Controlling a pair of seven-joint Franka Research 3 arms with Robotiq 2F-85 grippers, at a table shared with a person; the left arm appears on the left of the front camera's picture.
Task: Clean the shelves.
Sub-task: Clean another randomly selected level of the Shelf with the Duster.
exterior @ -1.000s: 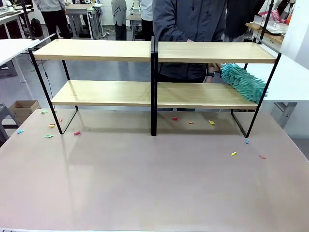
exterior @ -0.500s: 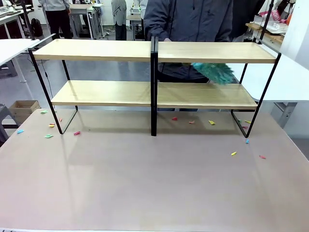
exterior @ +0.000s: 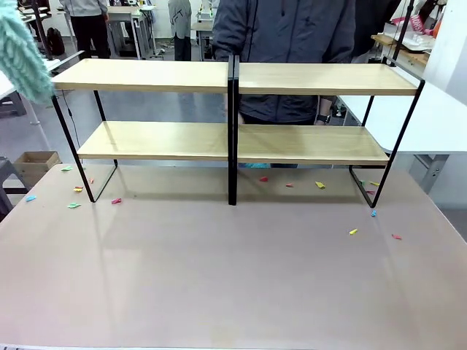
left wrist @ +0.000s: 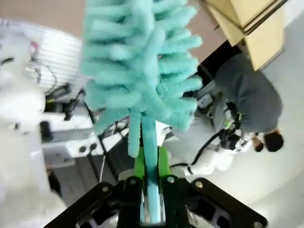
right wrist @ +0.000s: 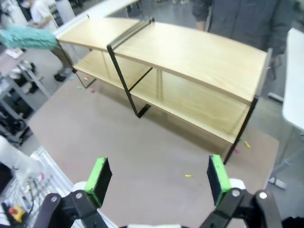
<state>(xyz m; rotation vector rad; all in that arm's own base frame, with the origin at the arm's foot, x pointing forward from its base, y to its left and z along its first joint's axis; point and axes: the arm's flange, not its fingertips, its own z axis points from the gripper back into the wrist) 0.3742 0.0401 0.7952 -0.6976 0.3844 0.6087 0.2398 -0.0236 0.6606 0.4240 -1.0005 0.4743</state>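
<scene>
The shelves [exterior: 146, 75] stand across the far half of the table, two light wooden boards on a black frame with a centre post. Their boards are bare. In the left wrist view my left gripper [left wrist: 151, 161] is shut on the handle of a teal fluffy duster [left wrist: 142, 61]. The duster's head [exterior: 22, 51] hangs at the upper left of the front view, off the left end of the top board. My right gripper [right wrist: 159, 178] stands open and empty high above the table, looking down on the shelves [right wrist: 190, 54] and the distant duster [right wrist: 28, 37].
A person [exterior: 292, 36] in a dark jacket stands behind the shelves. Small coloured paper scraps [exterior: 319, 185] lie on the beige table [exterior: 219, 277] under and beside the rack. A cardboard box [exterior: 36, 164] sits on the floor at left.
The duster in my left gripper has come into view at the upper left corner beyond the shelves' left end.
</scene>
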